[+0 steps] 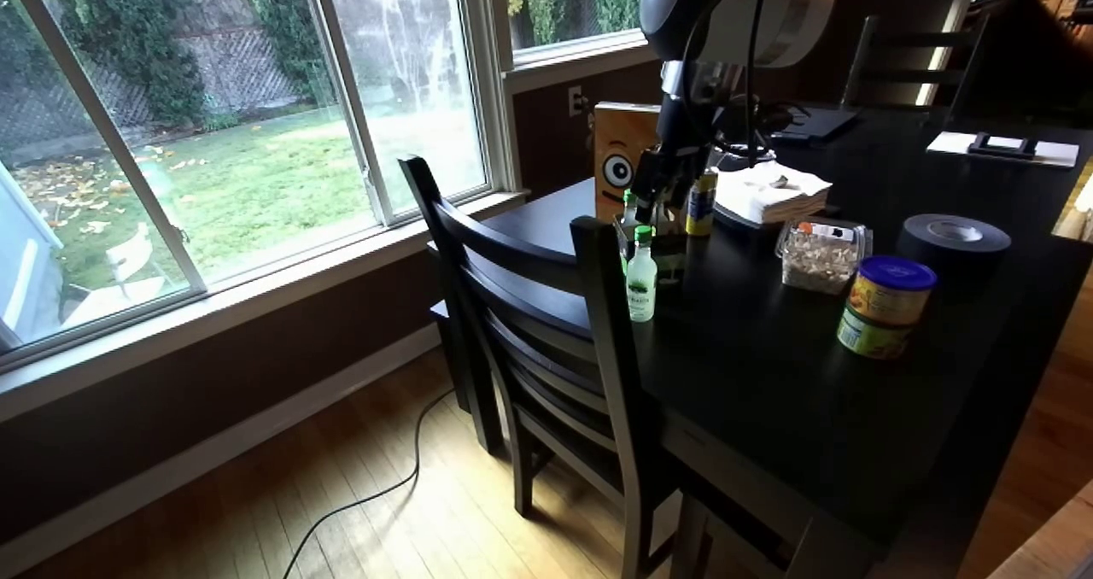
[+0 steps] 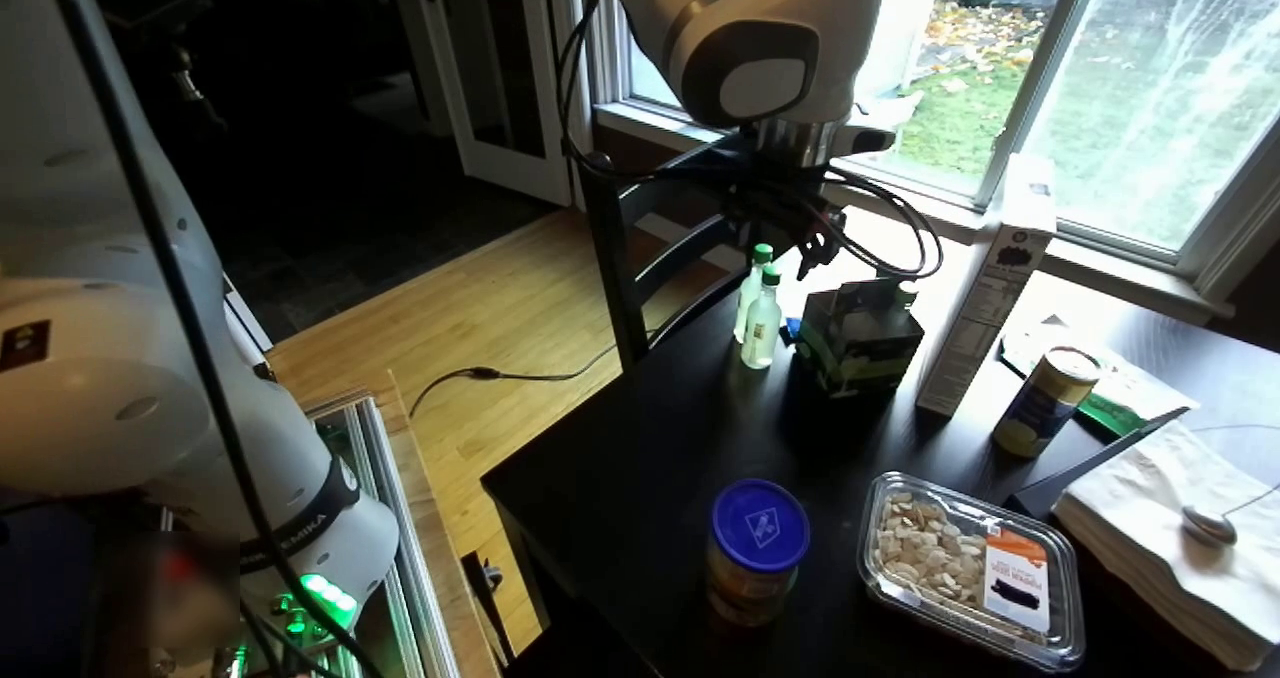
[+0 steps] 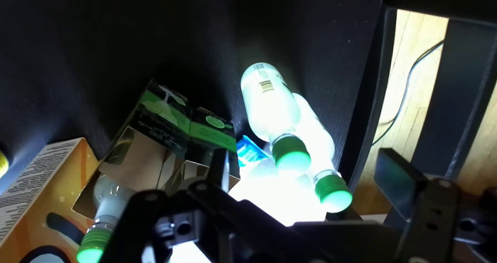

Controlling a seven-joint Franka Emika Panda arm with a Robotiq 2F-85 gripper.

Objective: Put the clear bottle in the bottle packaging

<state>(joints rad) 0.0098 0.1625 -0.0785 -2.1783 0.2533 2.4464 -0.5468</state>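
Note:
Two clear bottles with green caps stand close together on the dark table, a nearer one (image 2: 762, 330) and one behind it (image 2: 746, 303). They also show in the wrist view, one (image 3: 268, 100) beside the other (image 3: 316, 135). The bottle packaging (image 2: 862, 343) is a dark carton with green lime graphics and a brown inside, open at the top, beside the bottles. It shows in the wrist view (image 3: 167, 111) with another green-capped bottle (image 3: 112, 197) in it. My gripper (image 3: 306, 170) is open and empty above the bottles; both caps appear between its fingers in the wrist view.
A tall orange box (image 1: 616, 148) stands by the packaging. A blue packet (image 3: 248, 150) lies between packaging and bottles. A chair (image 1: 598, 306) back rises at the table edge. A blue-lidded tub (image 2: 758, 548), a clear seed container (image 2: 960, 568) and napkins (image 2: 1180, 548) stand on the table.

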